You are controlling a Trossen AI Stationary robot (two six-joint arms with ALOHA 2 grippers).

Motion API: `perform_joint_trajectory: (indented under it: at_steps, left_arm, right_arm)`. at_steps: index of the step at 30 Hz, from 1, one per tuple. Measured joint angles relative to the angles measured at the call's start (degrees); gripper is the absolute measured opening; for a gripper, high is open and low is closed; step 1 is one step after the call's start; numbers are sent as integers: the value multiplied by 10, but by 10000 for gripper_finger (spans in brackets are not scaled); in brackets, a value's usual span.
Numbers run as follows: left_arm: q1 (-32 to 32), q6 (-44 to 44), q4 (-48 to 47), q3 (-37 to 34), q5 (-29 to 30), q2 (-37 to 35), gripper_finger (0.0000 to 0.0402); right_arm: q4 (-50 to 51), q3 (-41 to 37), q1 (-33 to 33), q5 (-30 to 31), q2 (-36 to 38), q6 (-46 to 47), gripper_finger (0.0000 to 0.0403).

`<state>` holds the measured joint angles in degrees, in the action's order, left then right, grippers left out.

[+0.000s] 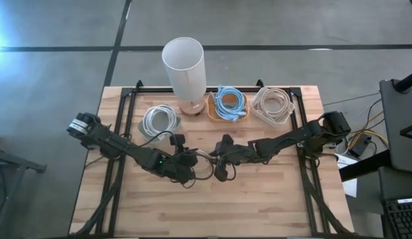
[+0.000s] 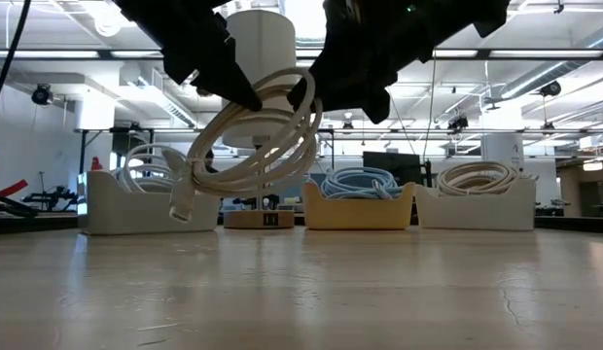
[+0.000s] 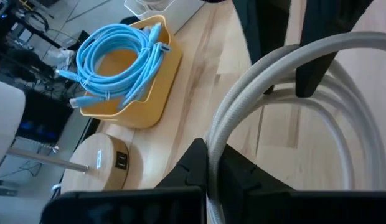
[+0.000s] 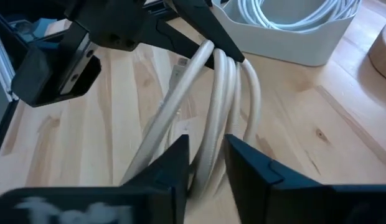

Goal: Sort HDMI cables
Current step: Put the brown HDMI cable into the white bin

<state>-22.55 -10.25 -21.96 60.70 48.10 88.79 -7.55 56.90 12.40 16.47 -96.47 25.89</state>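
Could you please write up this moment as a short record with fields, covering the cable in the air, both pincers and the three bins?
held cable: beige coil, lifted clear of the table
left pincer: shut on the coil
right pincer: shut on the same coil
white bin: white cables
yellow bin: light blue cables
beige bin: beige cables
between the white and yellow bins: white cylinder on a round wooden base

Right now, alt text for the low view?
A beige cable coil hangs in the air above the wooden table, gripped by both tools, left tool and right tool. Behind stand three bins: white, yellow, white, each holding coiled cable.
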Motion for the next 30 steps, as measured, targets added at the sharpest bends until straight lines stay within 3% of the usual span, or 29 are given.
perform_joint_trajectory:
  at_steps: [6,20,30]
  left_arm:
    - [0,-1,0,-1,3,0,15]
    - [0,6,5,-1,-37,1,67]
    - [4,6,4,0,-28,3,155]
  right_arm:
    - [8,0,-1,2,0,-20,20]
    - [31,0,0,1,4,-24,14]
    - [82,0,2,1,38,-23,14]
